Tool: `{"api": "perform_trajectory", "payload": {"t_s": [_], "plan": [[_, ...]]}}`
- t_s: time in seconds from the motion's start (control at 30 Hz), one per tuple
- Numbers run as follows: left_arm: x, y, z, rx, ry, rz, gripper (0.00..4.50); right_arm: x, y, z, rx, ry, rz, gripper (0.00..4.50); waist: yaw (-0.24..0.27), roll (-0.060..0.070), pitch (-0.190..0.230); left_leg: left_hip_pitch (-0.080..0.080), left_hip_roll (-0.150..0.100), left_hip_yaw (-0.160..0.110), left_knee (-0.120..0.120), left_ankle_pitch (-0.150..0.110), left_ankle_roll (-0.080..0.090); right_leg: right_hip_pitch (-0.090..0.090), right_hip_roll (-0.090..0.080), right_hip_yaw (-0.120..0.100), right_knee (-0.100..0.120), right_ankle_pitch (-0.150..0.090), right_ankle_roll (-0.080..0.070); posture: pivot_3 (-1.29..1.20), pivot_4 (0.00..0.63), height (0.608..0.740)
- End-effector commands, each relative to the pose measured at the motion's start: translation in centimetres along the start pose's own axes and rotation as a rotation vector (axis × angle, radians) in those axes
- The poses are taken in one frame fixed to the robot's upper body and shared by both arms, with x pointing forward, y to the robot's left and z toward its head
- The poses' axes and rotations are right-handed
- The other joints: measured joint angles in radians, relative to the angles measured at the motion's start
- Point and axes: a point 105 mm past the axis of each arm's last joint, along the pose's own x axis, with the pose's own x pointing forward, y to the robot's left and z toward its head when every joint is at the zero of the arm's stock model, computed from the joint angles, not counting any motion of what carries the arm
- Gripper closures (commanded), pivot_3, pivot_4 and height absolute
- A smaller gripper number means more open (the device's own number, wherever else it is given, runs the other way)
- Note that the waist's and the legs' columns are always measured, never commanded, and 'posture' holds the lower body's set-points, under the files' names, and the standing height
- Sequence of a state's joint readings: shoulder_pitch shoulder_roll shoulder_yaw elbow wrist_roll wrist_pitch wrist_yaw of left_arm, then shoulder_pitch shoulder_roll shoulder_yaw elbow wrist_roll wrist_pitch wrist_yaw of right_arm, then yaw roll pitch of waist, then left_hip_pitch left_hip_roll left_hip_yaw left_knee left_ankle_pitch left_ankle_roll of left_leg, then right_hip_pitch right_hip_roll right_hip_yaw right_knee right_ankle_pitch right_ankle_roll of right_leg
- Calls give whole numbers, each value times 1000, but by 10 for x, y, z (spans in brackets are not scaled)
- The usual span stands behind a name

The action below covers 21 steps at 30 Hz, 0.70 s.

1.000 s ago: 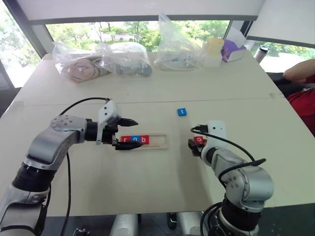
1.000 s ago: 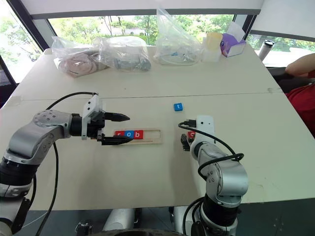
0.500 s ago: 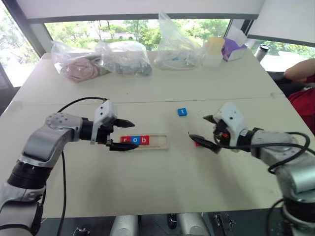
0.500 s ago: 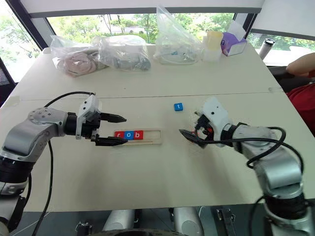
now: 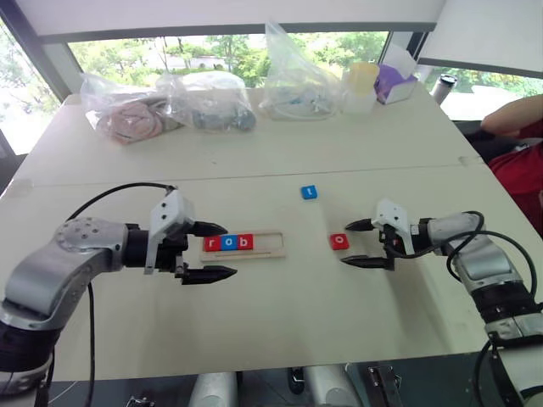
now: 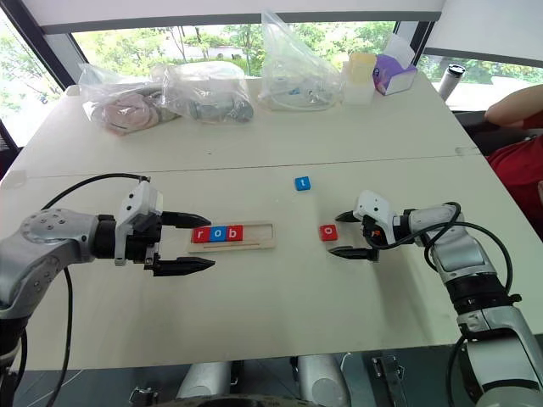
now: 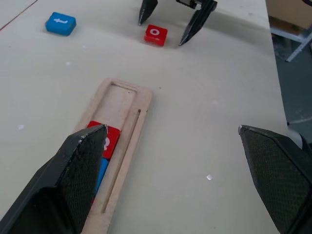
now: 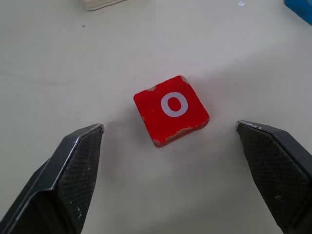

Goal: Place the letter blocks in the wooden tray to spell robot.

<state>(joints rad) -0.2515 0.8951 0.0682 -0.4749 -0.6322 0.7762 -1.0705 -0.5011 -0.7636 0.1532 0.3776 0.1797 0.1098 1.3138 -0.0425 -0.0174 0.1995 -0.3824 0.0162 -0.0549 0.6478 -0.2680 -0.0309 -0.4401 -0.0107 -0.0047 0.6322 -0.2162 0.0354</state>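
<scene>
Wooden tray [image 5: 273,251] holds r, o, b; red o block [image 5: 339,242], blue t block [image 5: 310,192] remain on table; left gripper [image 5: 208,251] and right gripper [image 5: 361,244] jaws apart, empty.

In the wooden tray [image 5: 270,250] ahead of my left claw I read three letter blocks side by side at its left end: a white "r" on a red block [image 5: 211,243], a white "o" on a blue block [image 5: 227,242], and a white "b" on a red block [image 5: 244,242].

On the table, just ahead of my right claw, lies a red block [image 8: 171,110] with a white "o" on its top face.

Farther off sits a blue block [image 5: 309,192] bearing a white "t", though it is small enough that I read it as "t" with some caution.

I can read no other text anywhere.
</scene>
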Motion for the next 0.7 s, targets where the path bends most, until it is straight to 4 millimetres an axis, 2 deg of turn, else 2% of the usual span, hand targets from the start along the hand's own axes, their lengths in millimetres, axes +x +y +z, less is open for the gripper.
{"api": "perform_trajectory", "payload": {"t_s": [0.03,0.13,0.23,0.27,0.3,0.4,0.53,0.7], "plan": [[-6,-2,8,31,-17,20,0,2,-2,4,-21,-16,16,267,0,0,0,2,0,0,0,0,0,2,0,0,0,0,-1,0,150,740],[-6,-2,5,23,-13,31,0,4,-4,6,-29,-30,21,1230,0,0,0,8,0,0,-1,0,0,7,0,0,0,-2,-3,0,150,740],[-8,1,4,19,-10,44,0,11,-2,12,-45,-47,30,2791,0,0,0,8,0,0,-1,0,0,7,0,0,0,-2,-2,0,150,740],[-9,2,3,17,-7,54,0,13,-2,15,-51,-56,32,3188,0,0,0,8,0,0,-1,0,0,7,0,0,0,-2,-2,0,150,740],[-11,4,2,14,-6,64,0,15,-2,19,-59,-65,30,3396,0,0,0,8,0,0,-1,0,0,7,0,0,0,-2,-2,0,150,740],[-18,11,0,4,2,98,0,18,-3,33,-74,-96,18,3393,0,0,0,8,0,0,-1,0,0,7,0,0,0,-1,-2,0,150,740],[-40,26,-8,-15,42,187,0,32,4,73,-117,-150,47,3393,-4,1,0,8,0,0,-1,0,0,7,0,1,1,-1,-2,0,150,740],[-66,27,-23,-38,142,233,0,84,10,119,-197,-143,33,3393,-5,1,0,9,1,0,-2,0,0,5,1,1,2,-1,-3,0,150,740]]}}
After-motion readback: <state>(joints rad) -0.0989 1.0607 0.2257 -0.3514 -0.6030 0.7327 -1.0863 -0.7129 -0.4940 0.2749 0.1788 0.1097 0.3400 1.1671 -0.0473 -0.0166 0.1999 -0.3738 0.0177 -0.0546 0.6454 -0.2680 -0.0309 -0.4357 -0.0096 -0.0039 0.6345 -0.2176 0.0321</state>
